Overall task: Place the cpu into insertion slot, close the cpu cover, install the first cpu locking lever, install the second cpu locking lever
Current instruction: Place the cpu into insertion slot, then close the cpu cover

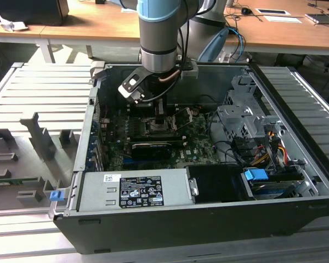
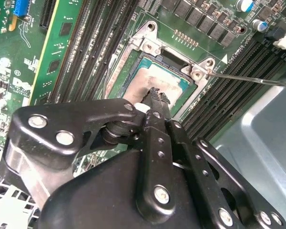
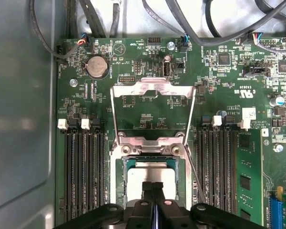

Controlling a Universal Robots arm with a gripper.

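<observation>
The cpu, a pale silvery square, lies flat in the insertion slot on the green board; in the second wrist view the cpu sits inside the slot's metal rim. My gripper is shut, its two black fingers pressed together with nothing between them. Their tips rest on or just above the cpu's face. The cpu cover, a grey metal frame with a large window, is swung open away from the slot. A thin wire lever sticks out beside the slot. In the exterior view my gripper reaches down into the open computer case.
Black memory slots flank the socket on both sides. A long black card lies across the board, with the power supply in front and a drive cage with cables at the exterior view's right. Grey chassis walls enclose the board.
</observation>
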